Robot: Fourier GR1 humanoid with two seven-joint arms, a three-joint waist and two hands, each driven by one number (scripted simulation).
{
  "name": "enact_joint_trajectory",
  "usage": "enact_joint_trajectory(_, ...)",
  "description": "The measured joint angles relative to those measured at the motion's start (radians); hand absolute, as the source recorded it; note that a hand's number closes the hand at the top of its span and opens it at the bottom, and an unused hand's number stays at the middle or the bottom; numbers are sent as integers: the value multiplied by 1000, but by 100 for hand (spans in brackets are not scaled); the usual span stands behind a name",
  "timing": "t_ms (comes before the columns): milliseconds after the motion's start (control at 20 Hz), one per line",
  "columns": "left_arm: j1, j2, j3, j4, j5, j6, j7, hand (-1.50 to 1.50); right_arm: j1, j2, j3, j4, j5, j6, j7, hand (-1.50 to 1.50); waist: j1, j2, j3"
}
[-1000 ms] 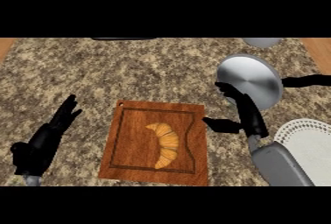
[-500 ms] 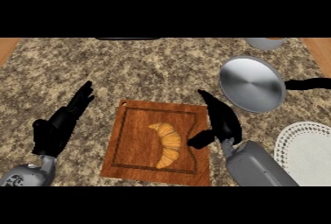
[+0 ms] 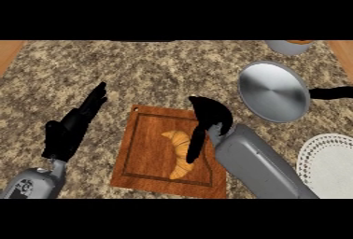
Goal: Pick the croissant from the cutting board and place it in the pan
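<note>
**Right hand above the cutting board, croissant partly covered**

The croissant [image 3: 178, 156] is lying near the middle of the wooden cutting board [image 3: 148, 154]. The right hand [image 3: 210, 114] is hanging over the board's upper right part. It is showing only as a dark mass whose lower end is covering the croissant's right edge, and whether it is open or closed cannot be told. The left hand [image 3: 69, 128] is resting left of the board, fingers straight. The pan [image 3: 273, 91] is sitting at upper right, apart from the board. Its handle, like the white plate [image 3: 331, 163], is being cut off by the right edge.
</note>
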Motion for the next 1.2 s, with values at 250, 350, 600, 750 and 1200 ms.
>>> enact_joint_trajectory(250,-12,-15,0,5,-6,0,10,0,-82,71,-8,112,-113,60,39,-150,1,0,0)
enact_joint_trajectory(350,-7,-14,1,1,-9,-2,9,0,-119,89,-2,159,-138,71,52,-150,3,0,1)
enact_joint_trajectory(600,3,-21,11,15,-15,-6,1,0,-177,107,31,225,-165,87,77,-150,-4,-2,1)
enact_joint_trajectory(750,1,-23,17,0,-17,-4,15,0,-186,111,66,241,-182,89,90,-150,-6,-4,1)
enact_joint_trajectory(1200,4,-25,38,9,-27,-24,17,0,-185,112,138,283,-199,86,96,-150,-13,-4,2)
